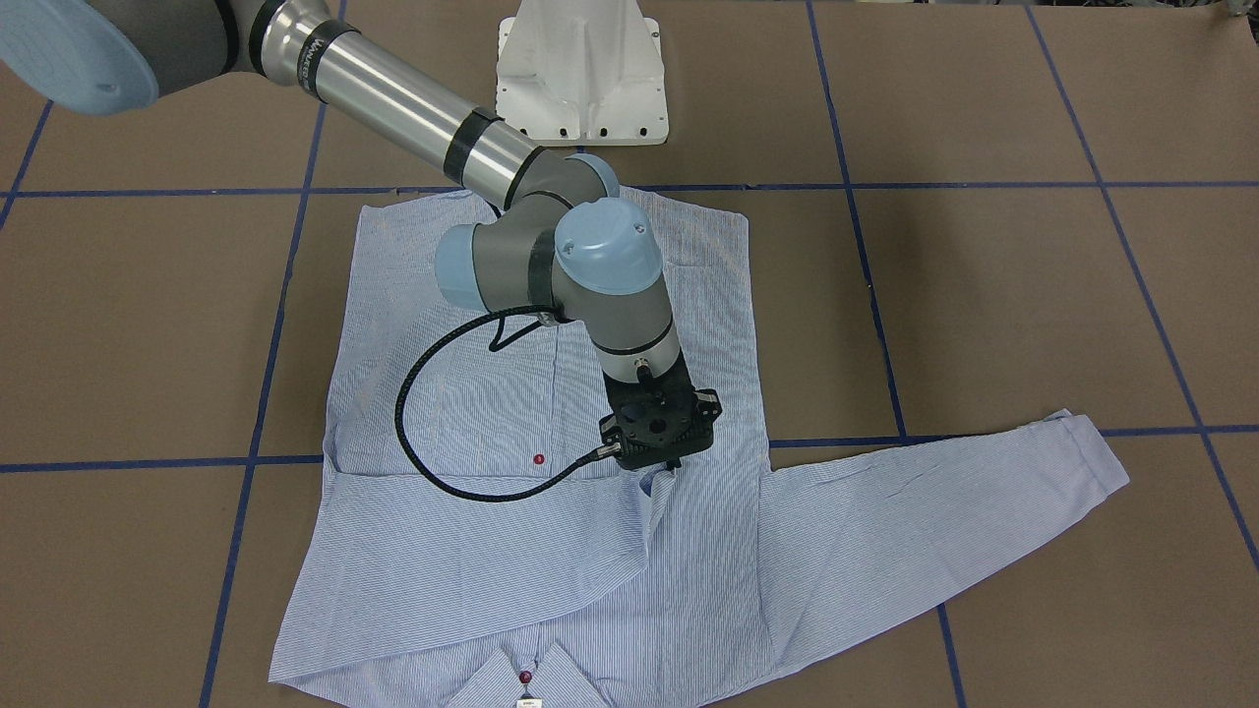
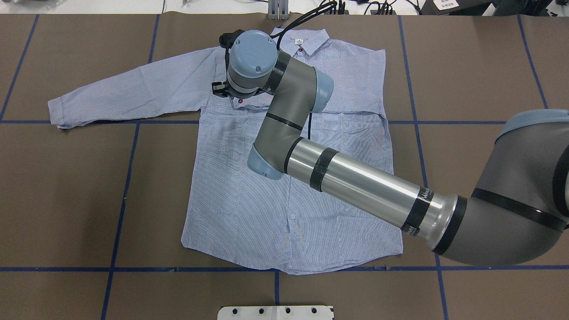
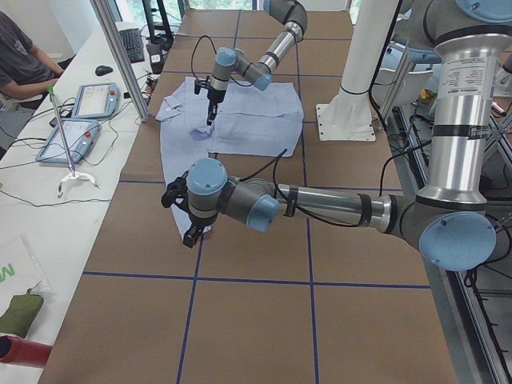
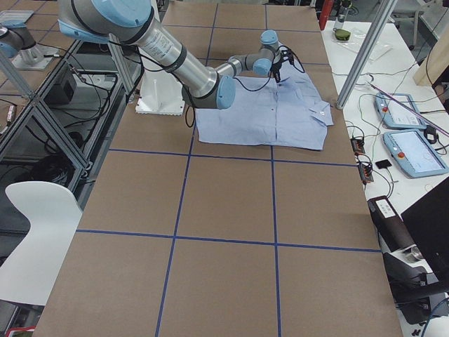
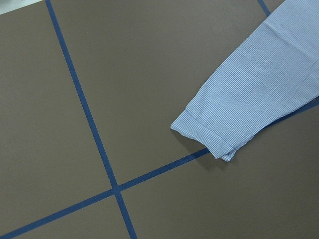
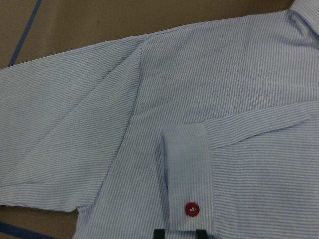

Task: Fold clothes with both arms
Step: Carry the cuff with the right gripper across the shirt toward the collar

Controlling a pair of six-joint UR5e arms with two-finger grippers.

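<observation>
Left jaws, on the silver-grey left arm (image 3: pixel 320 206): I cannot tell how far open. They hang over the brown taped desk (image 2: pixel 66 200), beyond the outstretched sleeve (image 5: pixel 259 84). The light blue-and-white striped button-up shirt (image 2: pixel 249 200) lies flat mid-desk. Right jaws parted, tips astride the folded-over cuff (image 6: pixel 188 169), nothing clamped.

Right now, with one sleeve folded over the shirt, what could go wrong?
The right gripper hangs over the folded cuff; catching the cloth could pull the fold open. Its loose cable loops low above the shirt and might snag. The left gripper sits off the other sleeve and could miss it.
</observation>
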